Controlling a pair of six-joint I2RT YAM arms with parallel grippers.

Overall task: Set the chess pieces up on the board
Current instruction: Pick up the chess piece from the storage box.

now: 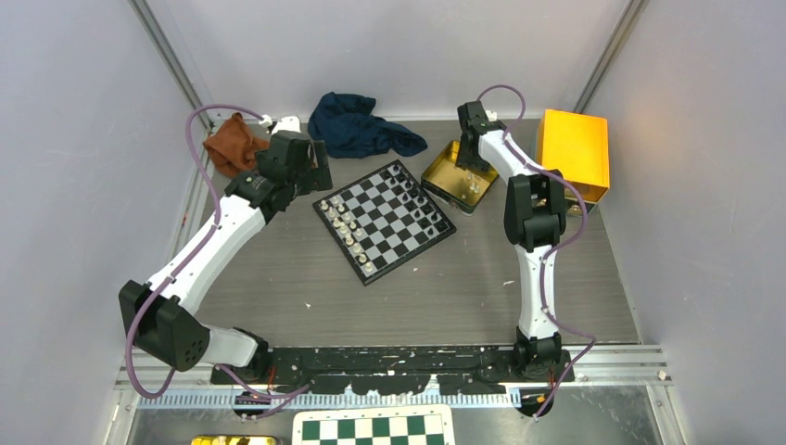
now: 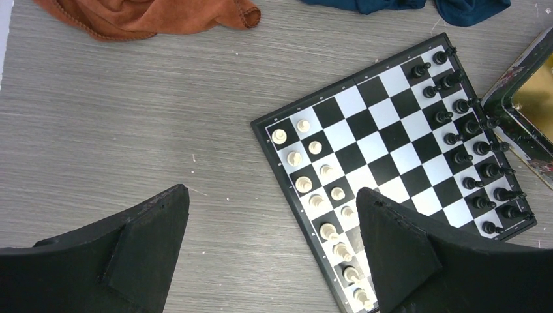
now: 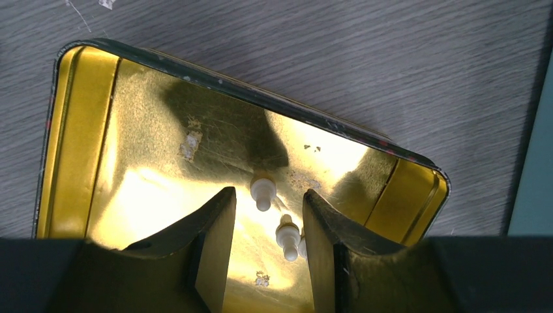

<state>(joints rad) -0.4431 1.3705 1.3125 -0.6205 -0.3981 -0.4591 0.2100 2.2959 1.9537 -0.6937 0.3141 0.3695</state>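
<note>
The board [image 1: 385,218] lies tilted mid-table, with cream-white chess pieces [image 2: 316,186] in two rows along its left side and black pieces [image 2: 466,140] along its right side. My left gripper [image 2: 270,192] hovers wide open over the bare table just left of the board's white side, holding nothing. In the top view it [image 1: 301,171] is at the board's far-left corner. My right gripper [image 3: 269,193] hangs open inside a gold tin [image 3: 85,150]. Two white pieces [image 3: 262,192] [image 3: 287,238] lie on the tin floor between its fingers. Another shows partly behind the right finger.
The gold tin [image 1: 454,176] touches the board's black side. An orange box [image 1: 575,153] stands at the back right. A blue cloth [image 1: 361,125] and a rust-brown cloth [image 1: 232,144] lie at the back. A green-and-white checkered sheet [image 1: 375,428] sits below the arm bases.
</note>
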